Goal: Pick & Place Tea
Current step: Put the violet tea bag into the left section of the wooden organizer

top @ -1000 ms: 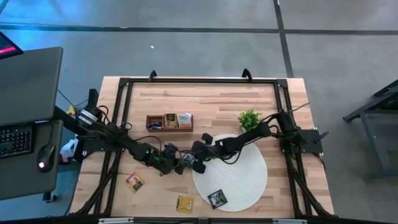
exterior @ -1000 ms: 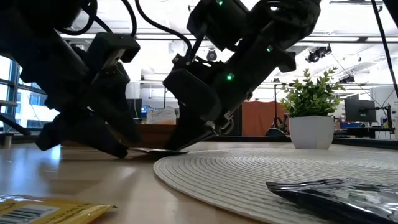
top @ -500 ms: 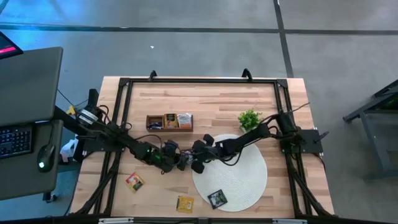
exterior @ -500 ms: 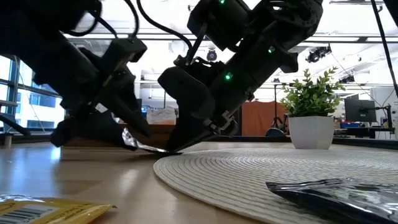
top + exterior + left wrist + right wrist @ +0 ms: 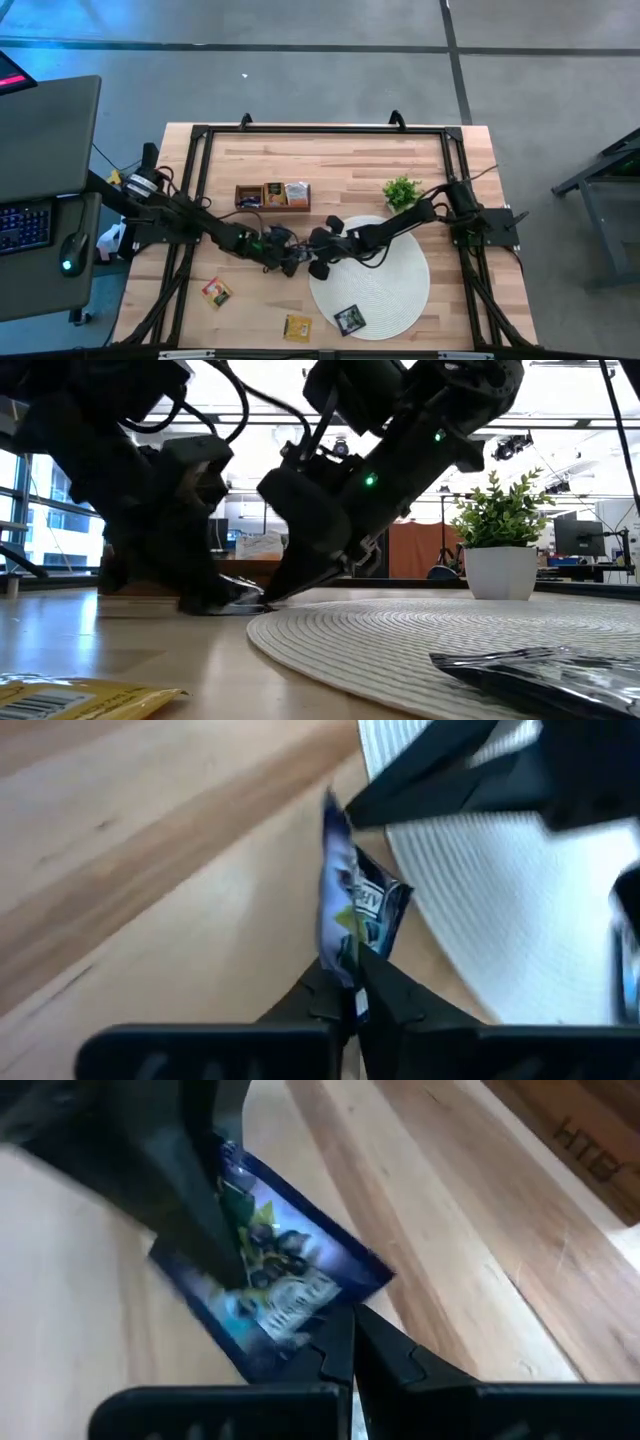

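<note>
We see the left gripper [image 5: 350,982] and right gripper [image 5: 345,1342] both pinching one blue tea packet [image 5: 270,1275] at the mat's [image 5: 385,285] left edge, its far side hidden.

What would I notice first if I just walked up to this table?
Two dark robot arms meet mid-table at the round white mat's edge, the left gripper and right gripper both pinching one blue tea packet. Three more packets lie near the front, and a small green plant stands behind the mat.
</note>
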Robot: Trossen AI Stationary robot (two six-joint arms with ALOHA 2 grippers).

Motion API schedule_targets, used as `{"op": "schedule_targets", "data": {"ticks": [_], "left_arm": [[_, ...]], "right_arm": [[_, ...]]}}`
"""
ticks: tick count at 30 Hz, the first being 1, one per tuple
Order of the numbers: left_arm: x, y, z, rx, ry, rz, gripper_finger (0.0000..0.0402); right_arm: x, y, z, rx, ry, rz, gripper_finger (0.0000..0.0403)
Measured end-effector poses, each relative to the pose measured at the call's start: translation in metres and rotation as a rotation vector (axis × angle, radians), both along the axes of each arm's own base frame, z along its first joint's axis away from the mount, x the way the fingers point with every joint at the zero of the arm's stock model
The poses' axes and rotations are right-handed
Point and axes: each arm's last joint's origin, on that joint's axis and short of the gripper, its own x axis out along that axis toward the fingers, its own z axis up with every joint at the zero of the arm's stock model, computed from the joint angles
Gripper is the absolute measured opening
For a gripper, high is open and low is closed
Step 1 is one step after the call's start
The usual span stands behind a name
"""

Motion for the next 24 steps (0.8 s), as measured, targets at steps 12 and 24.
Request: {"op": "schedule_targets", "data": {"ticks": [12,24], "left_arm": [[-0.047,0.032,0.111,0.298,0.372,-0.283,0.0003],[-0.054,0.109,0.17,0.713,0.999,-0.644,0.0]], "right_arm": [[-0.019,-0.007,0.082,-0.12,-0.048,0.108,0.0],[-0.023,-0.01,0.093,-0.167,-0.058,0.105,0.0]]}}
